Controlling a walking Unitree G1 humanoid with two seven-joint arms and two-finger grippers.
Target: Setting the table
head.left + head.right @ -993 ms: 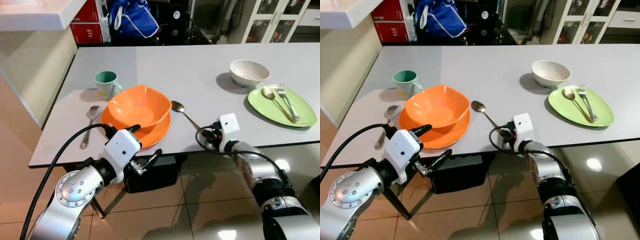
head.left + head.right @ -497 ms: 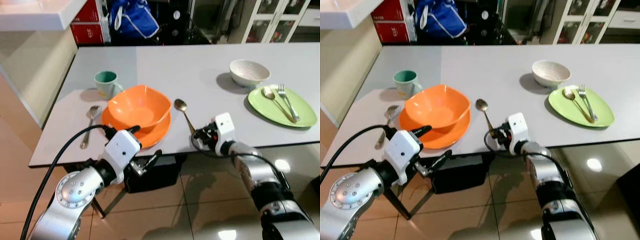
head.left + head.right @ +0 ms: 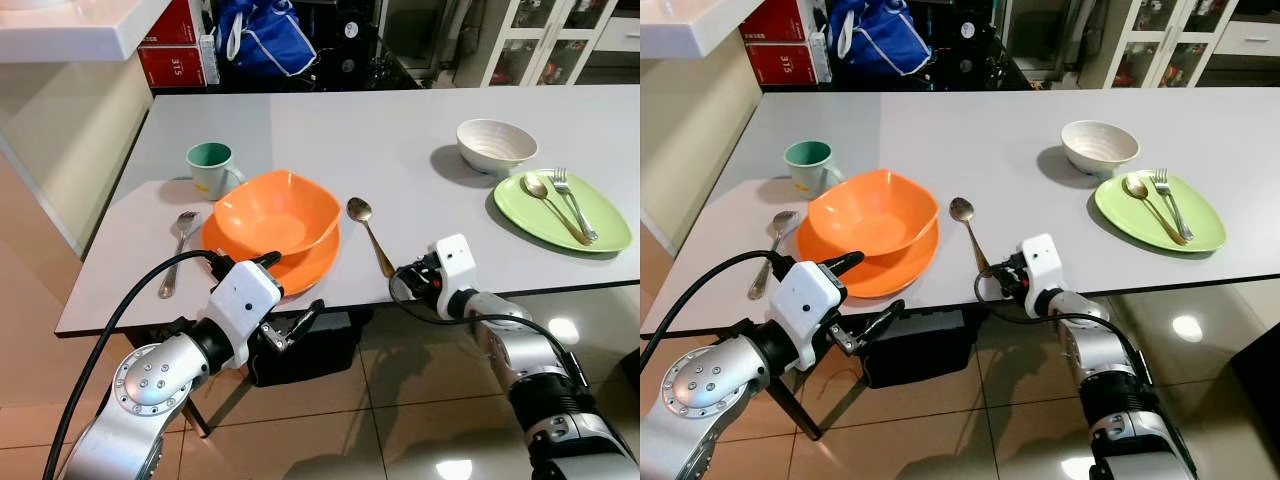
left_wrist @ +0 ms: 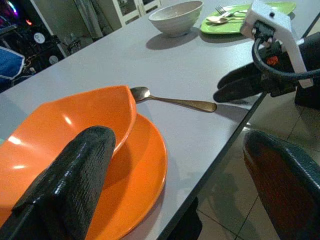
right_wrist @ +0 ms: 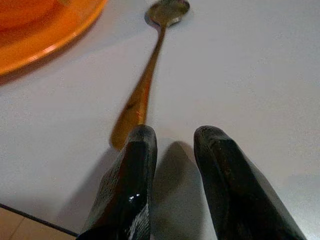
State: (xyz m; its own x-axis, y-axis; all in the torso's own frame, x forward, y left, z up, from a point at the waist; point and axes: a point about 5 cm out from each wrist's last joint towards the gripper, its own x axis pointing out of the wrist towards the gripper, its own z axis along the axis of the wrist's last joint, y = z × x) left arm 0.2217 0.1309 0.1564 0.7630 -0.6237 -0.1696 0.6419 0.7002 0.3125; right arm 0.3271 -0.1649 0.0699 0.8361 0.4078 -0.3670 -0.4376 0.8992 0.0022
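The right gripper (image 5: 172,150) sat slightly parted, empty, at the desk (image 3: 400,140) edge, just by the spoon (image 3: 370,233) handle beside the orange plate (image 3: 300,268). The left gripper (image 3: 290,300) hung open at the edge.

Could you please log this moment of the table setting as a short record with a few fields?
near setting: orange bowl on orange plate, green mug behind, fork to its left
right gripper: at the table edge, fingers slightly apart, just off the handle end of the gold spoon
left gripper: open, at the table edge by the orange plate
far setting: white bowl, green plate carrying spoon and fork
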